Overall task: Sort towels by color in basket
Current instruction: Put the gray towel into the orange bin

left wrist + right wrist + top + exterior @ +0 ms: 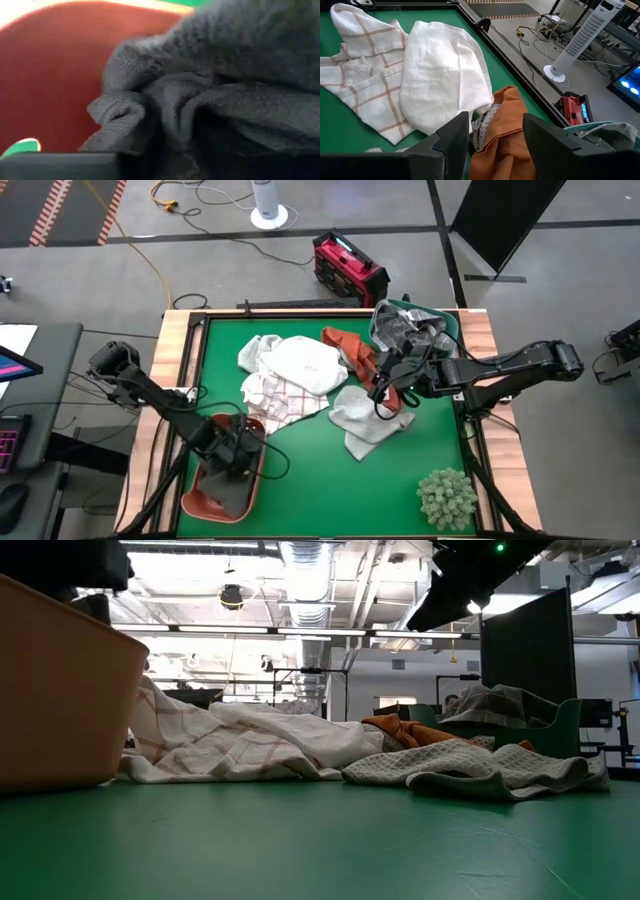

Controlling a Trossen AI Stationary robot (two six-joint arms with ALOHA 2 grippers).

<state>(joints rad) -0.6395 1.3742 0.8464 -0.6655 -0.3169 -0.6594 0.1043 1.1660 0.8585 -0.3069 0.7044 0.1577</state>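
A: Where is the left tool (pixel 232 452) right now?

B: Down inside the rust-brown basket (pixel 196 498) at the near left corner of the counter (pixel 330 480). A plain grey towel (pixel 225 95) is bunched directly in front of it, pressed close, with the basket's wall just beyond the cloth.

A: Is it gripping that towel?

B: No, it is letting go. The cloth fills the wrist view and the fingers themselves are hidden, but they are opening.

A: And the right tool (pixel 495 132)?

B: Its fingers stand apart, holding nothing. It hovers over the pile in the middle of the counter, with the rust-orange towel (pixel 502 135) lying right between and below the fingertips.

A: What else lies near it?

B: Just ahead of it a plain white towel (pixel 440 75) rests partly on a white towel with thin checks (pixel 365 75). A pale grey towel (pixel 365 415) lies under the tool's side, touching the orange one. Behind the tool, a green basket (pixel 455 325) holds a grey checked towel (pixel 405 330).

A: Anything apart from the pile?

B: A spiky pale-green plant ball (pixel 447 497) sits well away, at the near right corner of the counter.
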